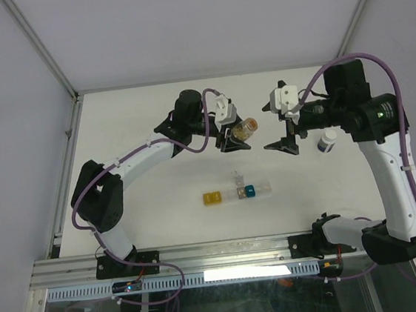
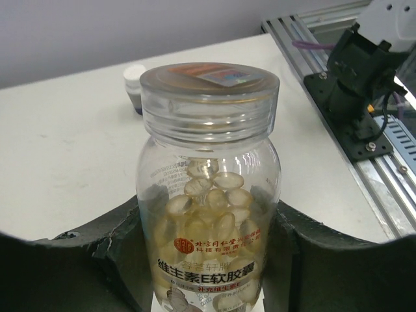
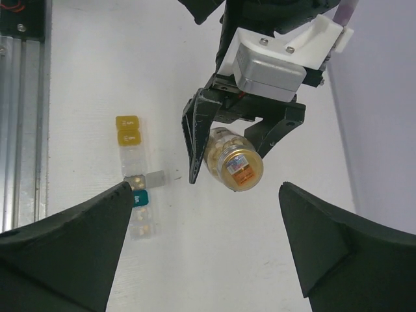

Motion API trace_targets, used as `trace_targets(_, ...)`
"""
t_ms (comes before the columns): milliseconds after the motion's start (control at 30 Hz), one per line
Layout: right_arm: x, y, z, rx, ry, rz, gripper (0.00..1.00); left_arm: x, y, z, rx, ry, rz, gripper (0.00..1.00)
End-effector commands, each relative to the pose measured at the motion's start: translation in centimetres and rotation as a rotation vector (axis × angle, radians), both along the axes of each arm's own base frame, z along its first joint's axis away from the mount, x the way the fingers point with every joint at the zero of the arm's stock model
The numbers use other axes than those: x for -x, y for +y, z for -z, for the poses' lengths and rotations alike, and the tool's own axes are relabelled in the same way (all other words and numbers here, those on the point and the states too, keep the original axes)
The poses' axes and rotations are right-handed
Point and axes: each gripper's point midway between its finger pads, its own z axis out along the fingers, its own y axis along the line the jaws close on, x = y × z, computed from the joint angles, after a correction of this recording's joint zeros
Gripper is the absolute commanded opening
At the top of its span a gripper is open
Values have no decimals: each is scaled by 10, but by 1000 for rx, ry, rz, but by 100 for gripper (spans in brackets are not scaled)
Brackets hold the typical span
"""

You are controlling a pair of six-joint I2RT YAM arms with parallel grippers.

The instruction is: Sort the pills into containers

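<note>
Your left tool point(image 1: 238, 136) is clamped on the clear plastic bottle point(image 2: 208, 149) of pale yellow capsule pills point(image 2: 209, 211), cap facing your right tool point(image 1: 289, 131), whose jaws stand apart. The row of yellow, grey, teal and clear pill-box cells point(image 1: 238, 193) lies on the white worktop point(image 1: 144, 118), base-ward of both tools.

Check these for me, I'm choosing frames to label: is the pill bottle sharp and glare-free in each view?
Left wrist: pill bottle sharp, label readable, faint sheen on the cap. Right wrist: small but crisp, no glare. Top external: tiny, detail lost; glare on the near rail.
</note>
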Motion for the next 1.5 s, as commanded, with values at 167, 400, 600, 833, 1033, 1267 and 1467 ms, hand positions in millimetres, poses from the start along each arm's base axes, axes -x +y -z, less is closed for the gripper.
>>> trace_targets(167,-19,17,29,-27,124,-51,95,23,16,-6,-2,-51,46,0)
trace_targets(400,-33,24,46,-12,136,-63,92,24,20,-1,-23,-47,31,0)
trace_targets(600,-37,34,66,54,120,-90,88,25,20,2,-28,-35,35,0)
trace_targets(833,-39,40,72,72,126,-97,82,27,20,2,-27,-32,42,0)
trace_targets(1033,-37,40,75,67,130,-96,73,28,20,2,-26,-31,48,0)
trace_targets(1267,-36,40,76,66,137,-91,64,29,21,2,-25,-31,47,0)
trace_targets(1467,-35,41,77,62,148,-86,56,29,22,1,-23,-36,48,0)
